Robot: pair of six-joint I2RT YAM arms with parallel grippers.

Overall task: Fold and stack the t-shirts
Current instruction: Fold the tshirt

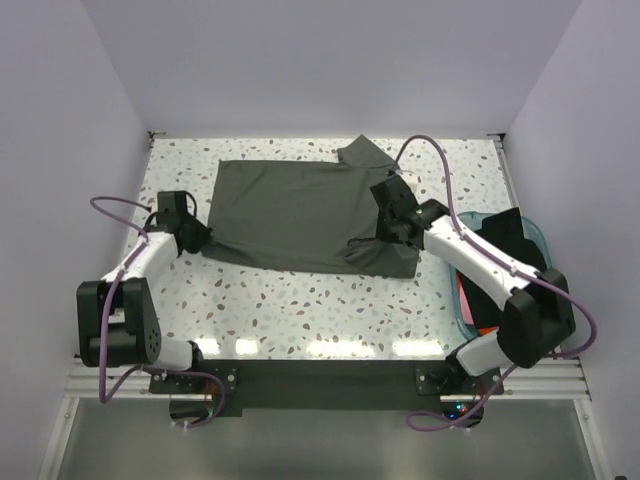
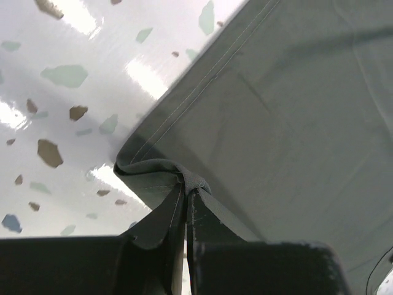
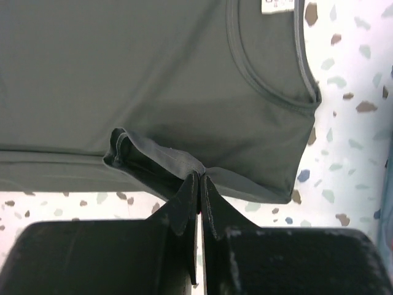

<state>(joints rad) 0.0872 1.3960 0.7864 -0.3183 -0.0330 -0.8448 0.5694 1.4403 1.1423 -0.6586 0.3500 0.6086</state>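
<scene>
A dark grey-green t-shirt point(image 1: 295, 210) lies spread flat across the middle of the table, one sleeve sticking out at the back right. My left gripper point(image 1: 207, 243) is shut on its near left corner, and the hem bunches between the fingertips point(image 2: 187, 184). My right gripper point(image 1: 382, 236) is shut on a fold of the shirt's near sleeve point(image 3: 201, 175), just below the collar point(image 3: 270, 92). A black t-shirt point(image 1: 505, 228) and a red-orange one point(image 1: 463, 295) lie in the tub on the right.
A translucent teal tub point(image 1: 538, 236) stands at the table's right edge under the right arm. The speckled white tabletop point(image 1: 300, 300) shows in front of the shirt. White walls close in the back and both sides.
</scene>
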